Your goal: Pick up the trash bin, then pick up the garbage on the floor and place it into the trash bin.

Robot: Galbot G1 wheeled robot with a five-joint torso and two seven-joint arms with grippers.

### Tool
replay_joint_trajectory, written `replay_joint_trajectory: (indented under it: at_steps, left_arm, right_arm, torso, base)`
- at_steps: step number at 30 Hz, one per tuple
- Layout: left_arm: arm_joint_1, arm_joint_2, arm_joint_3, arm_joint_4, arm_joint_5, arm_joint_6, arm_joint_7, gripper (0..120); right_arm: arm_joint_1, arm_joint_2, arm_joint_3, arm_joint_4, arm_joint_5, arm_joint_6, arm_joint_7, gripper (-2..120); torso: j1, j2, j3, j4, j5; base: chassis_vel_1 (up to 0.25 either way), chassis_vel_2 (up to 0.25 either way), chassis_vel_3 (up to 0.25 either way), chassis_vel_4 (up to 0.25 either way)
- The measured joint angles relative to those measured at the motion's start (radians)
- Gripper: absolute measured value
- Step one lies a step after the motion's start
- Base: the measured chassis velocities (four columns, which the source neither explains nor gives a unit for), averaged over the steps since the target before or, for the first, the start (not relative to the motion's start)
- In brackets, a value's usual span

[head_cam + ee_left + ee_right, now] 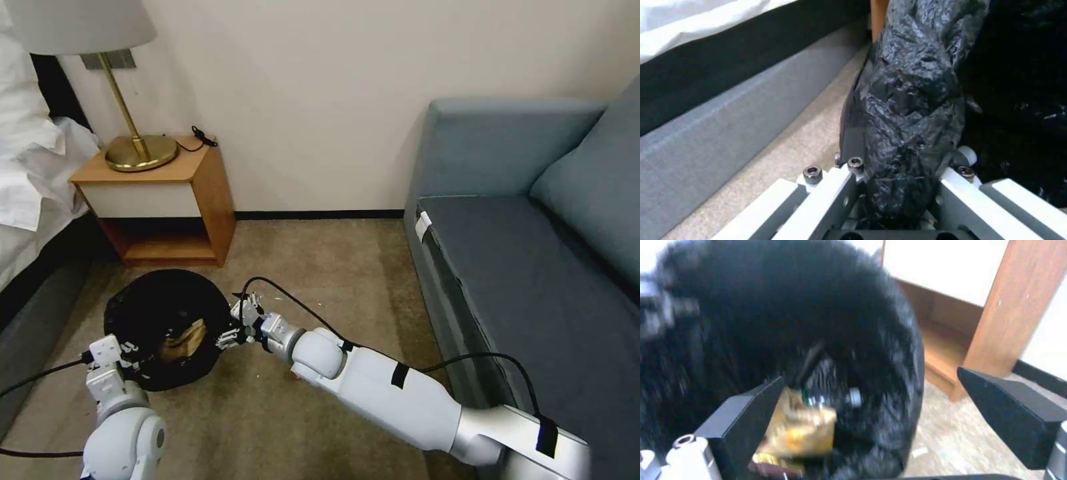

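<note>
Trash bin (160,313) rim pinched in left pincer (123,357); right pincer (233,325) spread beside it

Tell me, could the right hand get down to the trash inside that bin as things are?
Probably yes. The right hand is open and sits right at the rim of the bin, whose mouth is uncovered. The trash lies in plain sight with nothing over it. The left hand grips the left rim, out of the way.

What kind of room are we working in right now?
Likely a hotel room or bedroom: a bed with white linen, a wooden nightstand bearing a brass lamp, and a grey-blue fabric sofa.
</note>
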State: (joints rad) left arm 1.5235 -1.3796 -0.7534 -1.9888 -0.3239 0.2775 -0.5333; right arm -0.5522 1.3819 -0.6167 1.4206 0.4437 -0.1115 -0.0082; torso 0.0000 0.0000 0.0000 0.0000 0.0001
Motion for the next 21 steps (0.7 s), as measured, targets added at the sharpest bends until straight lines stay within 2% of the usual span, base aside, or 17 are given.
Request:
replay_joint_trajectory:
  at_steps: [4,6,7,9,11,13,18,21]
  left_arm:
    - [0.001,0.006,-0.002,0.000,-0.008,-0.001,0.000,2]
    - [0.000,0.011,-0.004,0.000,-0.016,-0.002,0.000,2]
    - [0.000,0.011,-0.004,0.000,-0.016,-0.002,0.000,2]
    - [-0.003,0.018,-0.008,0.000,-0.028,-0.002,0.000,2]
    - [-0.004,0.020,-0.009,0.000,-0.032,-0.002,0.000,2]
    - [-0.009,0.025,-0.013,0.002,-0.044,-0.003,0.000,2]
    - [-0.012,0.032,-0.014,0.008,-0.049,-0.007,0.000,2]
    - [-0.014,0.035,-0.015,0.008,-0.053,-0.007,0.000,2]
  right_arm:
    - [-0.004,-0.015,0.025,0.024,0.032,0.006,0.027,100]
    - [-0.013,-0.043,0.047,0.066,0.053,-0.050,0.088,100]
    - [-0.013,-0.043,0.047,0.066,0.053,-0.050,0.088,100]
    - [-0.040,-0.082,0.126,0.158,0.115,-0.109,0.162,100]
    - [-0.055,-0.091,0.159,0.189,0.122,-0.118,0.176,100]
    - [-0.121,-0.123,0.271,0.278,0.075,-0.128,0.220,100]
    - [-0.233,-0.179,0.369,0.360,-0.009,-0.115,0.260,100]
    - [-0.358,-0.213,0.450,0.400,-0.088,-0.091,0.292,100]
  torso:
    - [0.000,0.000,0.000,0.0001,0.0000]
    - [0.000,0.000,0.000,0.0001,0.0000]
    - [0.000,0.000,0.000,0.0001,0.0000]
    - [0.000,0.000,0.000,-0.0001,0.0000]
    - [0.000,0.000,0.000,0.0000,0.0001]
    - [0.000,0.000,0.000,0.0002,0.0001]
    - [0.000,0.000,0.000,-0.0001,0.0000]
    - [0.000,0.000,0.000,-0.0004,0.0002]
  base:
    - [0.000,0.000,0.000,0.000]
    - [0.000,0.000,0.000,0.000]
    - [0.000,0.000,0.000,0.000]
    - [0.000,0.000,0.000,0.000]
    - [0.000,0.000,0.000,0.000]
    - [0.000,0.000,0.000,0.000]
    - [0.000,0.000,0.000,0.000]
    - [0.000,0.000,0.000,0.000]
